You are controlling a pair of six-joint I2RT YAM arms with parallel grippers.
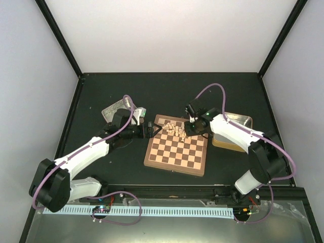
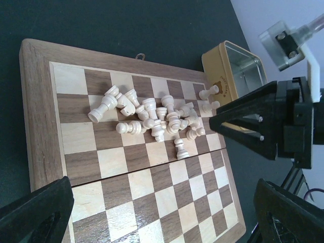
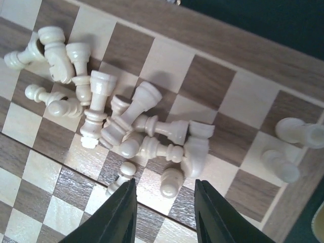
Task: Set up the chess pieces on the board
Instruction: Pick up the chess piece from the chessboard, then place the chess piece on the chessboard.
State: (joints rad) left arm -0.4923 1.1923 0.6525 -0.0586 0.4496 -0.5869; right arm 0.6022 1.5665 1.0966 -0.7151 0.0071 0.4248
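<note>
Chess pieces point(image 3: 144, 101) in a heap on board point(image 3: 167, 55); right claw point(image 3: 165, 185) narrow above, left claw point(image 2: 163, 185) wide.

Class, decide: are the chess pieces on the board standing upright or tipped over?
Mostly tipped: the chess pieces lie on their sides, heaped together on the board.

There was one chessboard point(image 1: 177, 154), roughly fifteen chess pieces point(image 2: 152, 119) in a tangled heap, one metal tin point(image 1: 115, 107) point(image 1: 242, 119), and two robot arms point(image 1: 86, 152) point(image 1: 235, 132).
</note>
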